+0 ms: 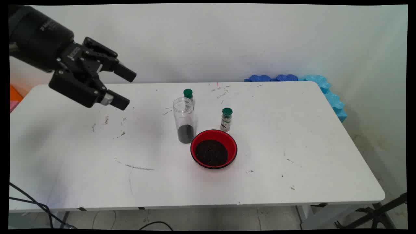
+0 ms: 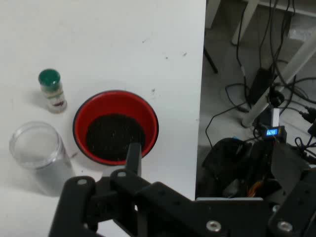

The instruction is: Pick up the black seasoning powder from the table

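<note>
My black gripper point(image 1: 126, 89) hangs above the table's point(image 1: 292, 146) left rear part, open, with nothing between its fingers. It points toward a tall clear jar point(image 1: 184, 120) with a dark layer at its bottom, well to its right. A red bowl point(image 1: 231, 145) of dark grains stands in front of the jar. One small green-capped bottle point(image 1: 226, 119) stands behind the bowl, another point(image 1: 188, 94) behind the jar. The hand view shows one finger point(image 2: 133, 157) over the bowl point(image 2: 149, 117), with the jar point(image 2: 39, 158) and one bottle point(image 2: 52, 91) to its left.
Blue foam pieces point(image 1: 292, 78) lie along the table's back right corner and down its right side point(image 1: 334, 101). Something orange point(image 1: 14, 94) shows past the left edge. In the hand view, cables and equipment point(image 2: 261, 89) lie on the floor beyond the table edge.
</note>
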